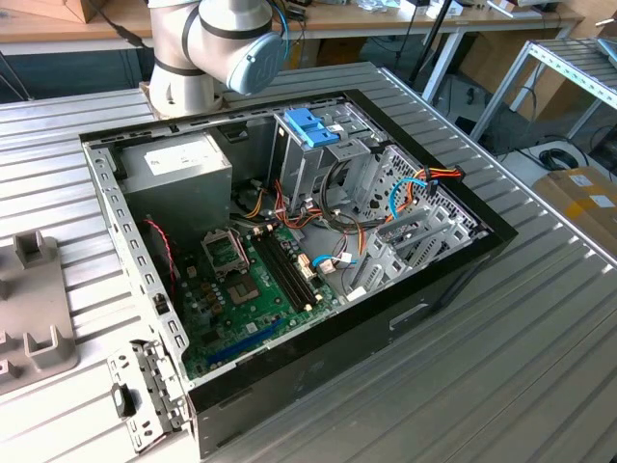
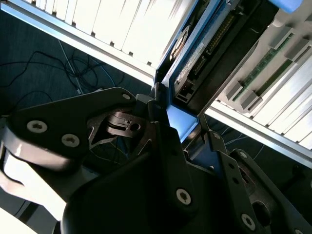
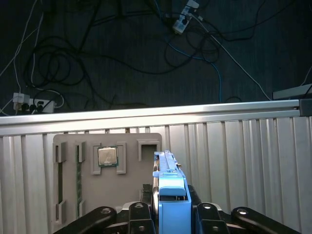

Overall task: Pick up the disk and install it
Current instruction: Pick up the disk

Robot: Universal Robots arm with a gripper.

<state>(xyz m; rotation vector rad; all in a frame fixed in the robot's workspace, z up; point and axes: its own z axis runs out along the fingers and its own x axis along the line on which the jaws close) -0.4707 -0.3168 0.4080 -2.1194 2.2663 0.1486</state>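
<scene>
Quick update from our bench. Going across the exterior view from its left, the grey tray (image 1: 43,338) sits on the slatted table (image 1: 521,386). Next comes the open computer case (image 1: 386,328) with the power supply box (image 1: 178,164) in its far corner and the arm (image 1: 207,43) rising just behind that. The motherboard (image 1: 241,289) lies on the case floor. Further towards the exterior view's right there's the metal cage (image 1: 308,174) with the blue bracket (image 1: 310,125) on top and a tangle of cables (image 1: 434,178) beside it.

The disk (image 3: 170,187) is in the gripper (image 3: 171,214). In both wrist views we see the fingers (image 2: 163,136) closed tight on its blue carrier from either side, and the disk stands on edge, sticking out past the fingertips. In the first wrist view it's over the table just beside the tray, which has a chip (image 3: 107,156) in one pocket. We can tell the disk is fully clear of the tray.

So we reckon this is the carry part: picked, not installed. To do it well, we'd want the grip square on the carrier so the disk can't twist. We'd also go slow and level, high enough to clear the case wall and those cables, since a snag there could knock it crooked.
</scene>
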